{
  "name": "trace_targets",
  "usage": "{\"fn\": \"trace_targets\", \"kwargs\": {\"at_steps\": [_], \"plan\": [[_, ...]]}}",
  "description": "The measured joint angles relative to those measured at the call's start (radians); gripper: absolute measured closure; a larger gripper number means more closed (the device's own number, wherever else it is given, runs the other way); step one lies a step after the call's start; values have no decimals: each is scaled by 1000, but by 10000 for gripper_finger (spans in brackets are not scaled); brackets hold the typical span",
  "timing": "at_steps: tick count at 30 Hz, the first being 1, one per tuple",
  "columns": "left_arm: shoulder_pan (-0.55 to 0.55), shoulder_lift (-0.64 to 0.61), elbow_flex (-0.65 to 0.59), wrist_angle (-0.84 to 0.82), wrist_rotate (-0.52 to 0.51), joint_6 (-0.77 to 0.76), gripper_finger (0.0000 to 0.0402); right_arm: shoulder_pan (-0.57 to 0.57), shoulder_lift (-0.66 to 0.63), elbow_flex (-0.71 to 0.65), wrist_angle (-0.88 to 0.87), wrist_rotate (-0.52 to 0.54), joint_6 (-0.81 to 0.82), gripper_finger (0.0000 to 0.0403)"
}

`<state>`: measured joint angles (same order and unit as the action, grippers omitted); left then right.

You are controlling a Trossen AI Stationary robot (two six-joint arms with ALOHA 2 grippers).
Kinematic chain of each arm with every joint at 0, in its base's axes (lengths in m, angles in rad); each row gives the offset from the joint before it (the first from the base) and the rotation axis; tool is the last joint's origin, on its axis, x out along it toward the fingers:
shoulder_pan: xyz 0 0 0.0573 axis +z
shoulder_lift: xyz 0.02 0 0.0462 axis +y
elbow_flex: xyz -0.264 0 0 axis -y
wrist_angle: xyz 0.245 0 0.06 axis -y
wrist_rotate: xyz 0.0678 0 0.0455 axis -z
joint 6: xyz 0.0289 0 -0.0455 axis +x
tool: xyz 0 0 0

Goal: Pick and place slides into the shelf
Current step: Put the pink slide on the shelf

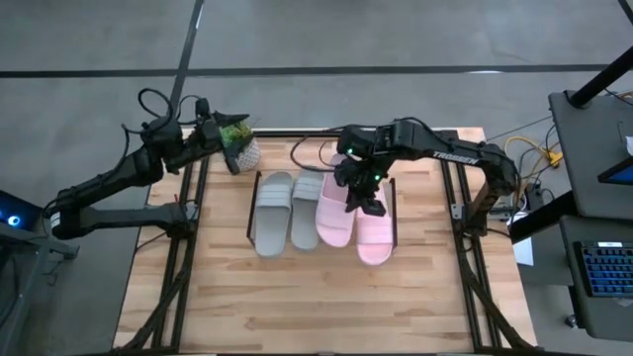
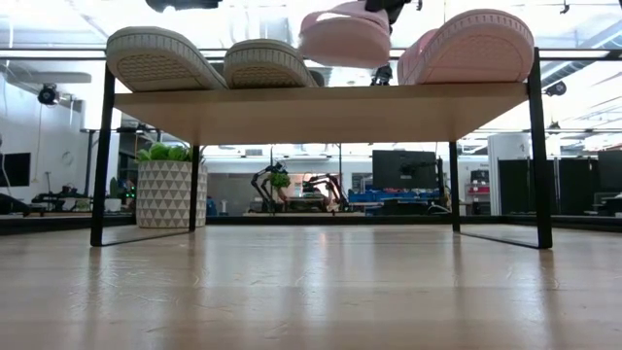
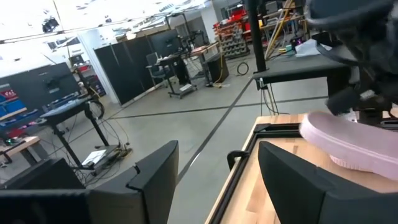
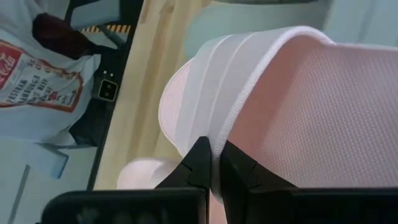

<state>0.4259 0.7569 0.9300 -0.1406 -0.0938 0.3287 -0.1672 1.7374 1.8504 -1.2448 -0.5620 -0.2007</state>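
While right gripper [image 1: 361,193] fingers pinch the pink slide's [image 1: 336,220] strap over the shelf [image 1: 249,203], left gripper [image 1: 220,132] fingers sit spread by the potted plant [image 1: 240,148]; other three slides shelved.

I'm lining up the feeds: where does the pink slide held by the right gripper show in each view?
High view: the held pink slide lies centre, third from the left on the shelf, under the right gripper.
Low view: top centre, raised off the board.
Left wrist view: right edge, mid-height.
Right wrist view: fills the centre and right.
Shared landmark: the potted plant.
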Motion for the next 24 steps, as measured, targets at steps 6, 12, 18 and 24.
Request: {"fn": "trace_targets", "kwargs": {"at_steps": [6,12,18,24], "plan": [[0,-11,1,0,-2,-1,195,37,0,-39,24,-48,18,394],[0,-24,1,0,-2,-7,195,66,-1,-54,33,-48,40,394],[0,-27,1,0,-2,-8,195,76,-1,-100,52,-51,80,394],[0,-23,1,0,-2,-8,195,75,-1,-131,75,-54,93,394]]}}
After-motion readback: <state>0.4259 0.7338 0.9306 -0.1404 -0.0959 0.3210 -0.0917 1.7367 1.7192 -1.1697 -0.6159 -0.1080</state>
